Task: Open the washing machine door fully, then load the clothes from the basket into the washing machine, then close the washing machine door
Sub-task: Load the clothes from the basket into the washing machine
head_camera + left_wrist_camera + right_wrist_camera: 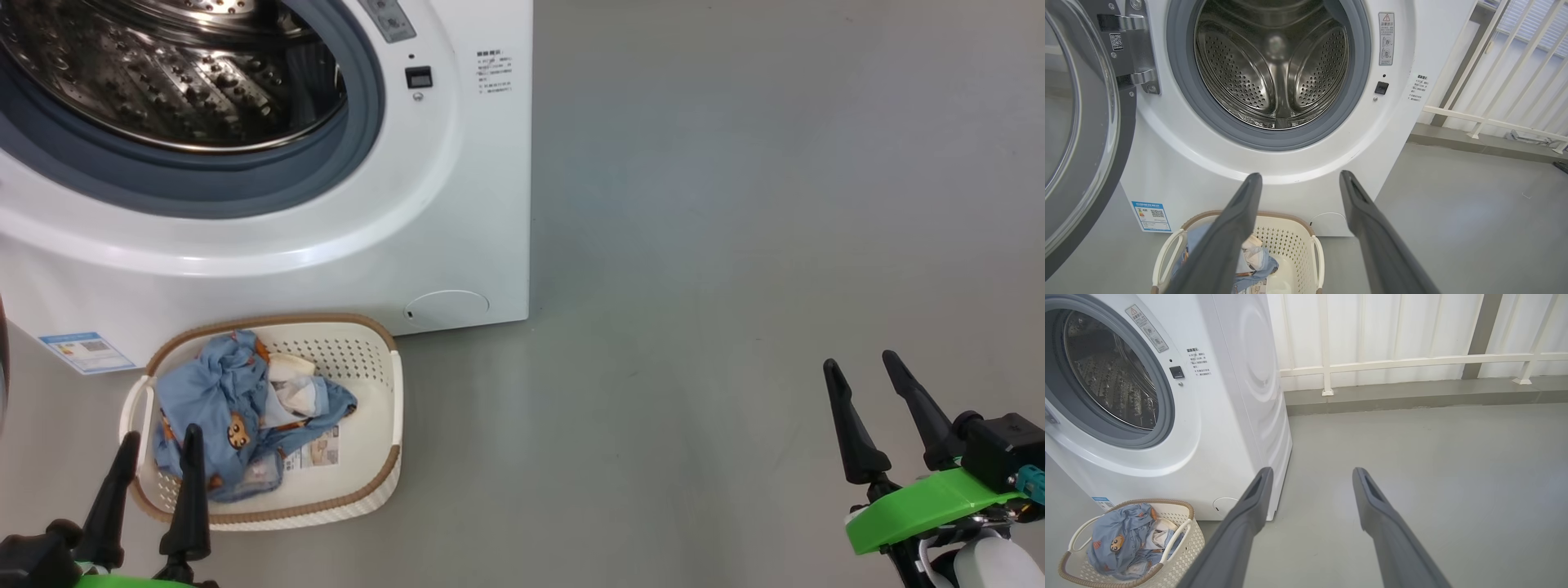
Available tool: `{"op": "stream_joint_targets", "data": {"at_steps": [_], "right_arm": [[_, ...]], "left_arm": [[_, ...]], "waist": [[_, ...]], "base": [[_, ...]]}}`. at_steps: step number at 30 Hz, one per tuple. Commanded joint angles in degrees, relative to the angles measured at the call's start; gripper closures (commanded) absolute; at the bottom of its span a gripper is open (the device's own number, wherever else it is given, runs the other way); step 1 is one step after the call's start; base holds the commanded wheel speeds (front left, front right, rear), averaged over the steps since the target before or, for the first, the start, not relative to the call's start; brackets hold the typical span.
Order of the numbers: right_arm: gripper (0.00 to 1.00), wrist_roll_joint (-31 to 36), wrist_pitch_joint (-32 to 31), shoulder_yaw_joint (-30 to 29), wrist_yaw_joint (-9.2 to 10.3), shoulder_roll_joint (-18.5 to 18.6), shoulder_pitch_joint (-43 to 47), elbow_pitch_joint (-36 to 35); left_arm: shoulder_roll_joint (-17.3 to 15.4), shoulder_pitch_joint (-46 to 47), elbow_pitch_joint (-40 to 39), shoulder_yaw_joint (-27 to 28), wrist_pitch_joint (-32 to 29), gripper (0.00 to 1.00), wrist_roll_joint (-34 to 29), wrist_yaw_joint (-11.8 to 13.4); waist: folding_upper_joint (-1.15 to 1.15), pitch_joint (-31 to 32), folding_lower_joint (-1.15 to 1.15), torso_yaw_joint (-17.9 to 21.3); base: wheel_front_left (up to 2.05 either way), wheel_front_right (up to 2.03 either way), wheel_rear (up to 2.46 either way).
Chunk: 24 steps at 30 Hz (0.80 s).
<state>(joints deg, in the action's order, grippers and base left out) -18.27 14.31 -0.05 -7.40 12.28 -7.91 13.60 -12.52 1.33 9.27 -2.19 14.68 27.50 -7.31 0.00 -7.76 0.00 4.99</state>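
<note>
The white washing machine [457, 204] stands with its steel drum [1274, 65] exposed. Its door [1081, 134], black-rimmed with clear glass, is swung wide to the left on a silver hinge [1137, 49]. In front on the floor sits the cream basket [371, 441], holding the light blue bear-print clothes [220, 408] with some white cloth. My left gripper [159, 441] hovers open over the basket's near left edge, empty. My right gripper [861, 367] is open and empty over bare floor, far right of the basket. The clothes [1122, 539] also lie in the basket [1184, 547] in the right wrist view.
Grey floor [735, 245] stretches to the right of the machine. A white railing [1412, 361] on a low kerb runs behind. An energy label [1152, 215] and a round cover [445, 309] mark the machine's lower front.
</note>
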Motion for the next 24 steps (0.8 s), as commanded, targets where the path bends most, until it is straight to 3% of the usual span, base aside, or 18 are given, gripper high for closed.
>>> {"op": "stream_joint_targets", "data": {"at_steps": [1,16,24], "right_arm": [[0.00,0.0,0.7,1.3,-0.09,0.5,0.6,-1.5],[0.00,0.3,0.7,1.3,-0.09,-0.1,0.0,-1.7],[0.00,0.3,0.7,1.1,-0.09,-0.4,-0.2,-1.9]], "left_arm": [[-1.5,1.3,-1.5,2.1,0.3,0.00,0.4,-0.2],[-2.3,2.3,-1.7,1.8,0.3,0.00,0.8,-0.2],[-2.3,2.7,-0.7,0.9,0.3,0.00,-0.5,-0.2]], "waist": [[0.00,-0.1,0.00,0.0],[0.00,-1.2,0.00,0.2],[0.00,-1.6,0.00,0.2]], "base": [[0.70,-1.35,0.65],[1.30,-1.92,0.62],[0.94,-0.96,0.02]]}}
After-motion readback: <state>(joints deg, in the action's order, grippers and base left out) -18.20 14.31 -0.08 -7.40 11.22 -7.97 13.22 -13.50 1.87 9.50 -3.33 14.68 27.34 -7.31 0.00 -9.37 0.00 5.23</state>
